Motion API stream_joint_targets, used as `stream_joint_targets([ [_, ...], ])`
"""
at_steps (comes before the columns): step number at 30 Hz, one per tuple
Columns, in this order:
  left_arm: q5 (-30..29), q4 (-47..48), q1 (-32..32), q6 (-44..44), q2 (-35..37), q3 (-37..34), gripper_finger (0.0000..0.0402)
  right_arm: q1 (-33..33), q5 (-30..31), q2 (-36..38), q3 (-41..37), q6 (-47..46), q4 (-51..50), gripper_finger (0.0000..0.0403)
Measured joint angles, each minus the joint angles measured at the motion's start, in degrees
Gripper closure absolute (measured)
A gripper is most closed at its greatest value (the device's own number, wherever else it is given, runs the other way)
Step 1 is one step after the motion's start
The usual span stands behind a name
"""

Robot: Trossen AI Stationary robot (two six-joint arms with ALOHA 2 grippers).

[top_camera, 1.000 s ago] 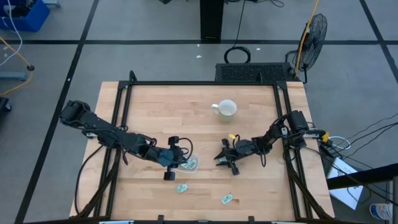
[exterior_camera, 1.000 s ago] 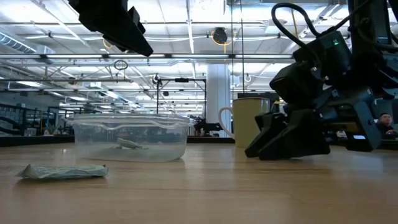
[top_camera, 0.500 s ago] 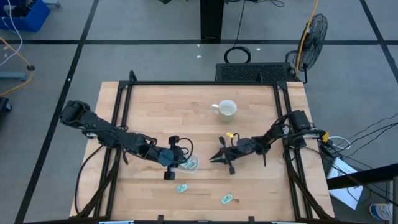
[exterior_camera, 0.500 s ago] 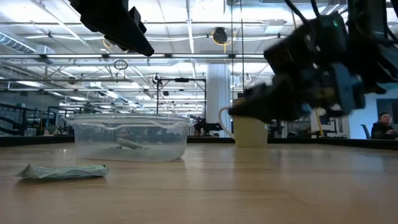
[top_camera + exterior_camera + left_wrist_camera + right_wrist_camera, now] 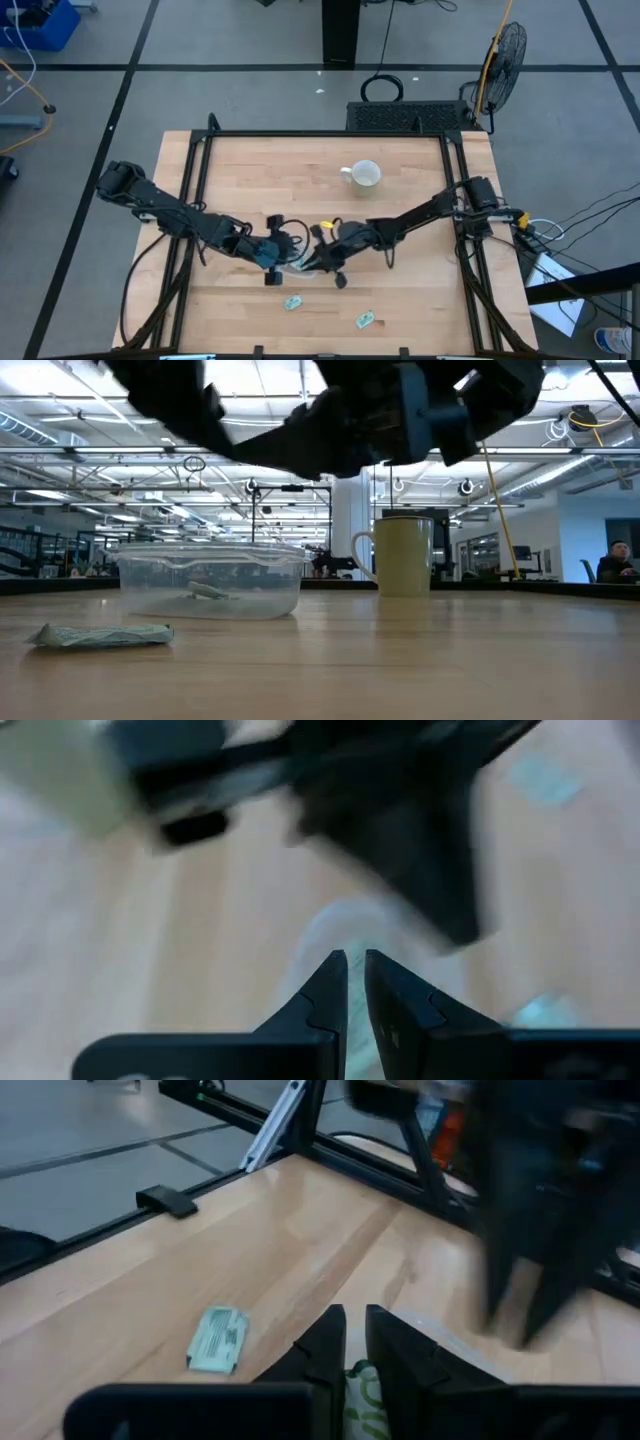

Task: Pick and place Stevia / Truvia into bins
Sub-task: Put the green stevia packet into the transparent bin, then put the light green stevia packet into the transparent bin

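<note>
Swung across, right fingers (image 5: 322,262) clamp a green-printed packet (image 5: 362,1398) above the bin (image 5: 210,580) — left fingers (image 5: 355,1010) nearly shut, empty.

Bright, even ceiling light; moving arms smear with blur.

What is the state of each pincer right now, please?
Left pincer: shut, nothing visible between its fingers, over the clear bin.
Right pincer: shut on a green-and-white packet, reaching toward the bin.
</note>
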State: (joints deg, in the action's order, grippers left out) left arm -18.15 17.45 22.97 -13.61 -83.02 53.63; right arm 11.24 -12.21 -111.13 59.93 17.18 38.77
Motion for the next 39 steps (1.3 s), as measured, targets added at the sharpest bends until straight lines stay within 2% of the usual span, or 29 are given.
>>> stream_joint_targets([
  [3,-6.5,9.8,0.4,-1.7,1.5,0.0,0.0355,0.1,0.0,-2.9,2.0,0.4,-0.1,0.0369],
  [6,-12.7,19.2,0.2,-7.9,2.4,0.0,0.0355,-0.4,-0.1,-6.2,4.4,0.5,0.8,0.0369],
  [9,-15.6,21.9,-0.5,-13.2,3.0,0.0,0.0355,-1.5,0.1,-9.4,6.9,0.3,0.7,0.0369],
  [15,-13.4,21.9,-1.2,-16.1,2.9,0.0,0.0355,-3.3,0.1,-13.0,10.3,-4.4,0.0,0.0364],
  [22,-13.3,21.4,-1.1,-16.2,2.9,0.0,0.0355,-3.5,0.0,-12.0,10.2,-4.3,-2.6,0.0317],
  [30,-12.5,20.8,-0.9,-19.8,2.9,0.0,0.0355,-1.3,-0.1,-7.4,10.2,-0.7,-8.2,0.0274],
  [35,-7.4,15.5,0.6,-19.9,2.9,0.0,0.0355,-0.8,0.0,-1.4,10.2,1.8,-18.4,0.0271],
  [39,-4.6,8.2,3.9,-19.0,2.9,0.0,0.0355,-0.9,0.2,4.0,10.1,-0.2,-28.0,0.0277],
])
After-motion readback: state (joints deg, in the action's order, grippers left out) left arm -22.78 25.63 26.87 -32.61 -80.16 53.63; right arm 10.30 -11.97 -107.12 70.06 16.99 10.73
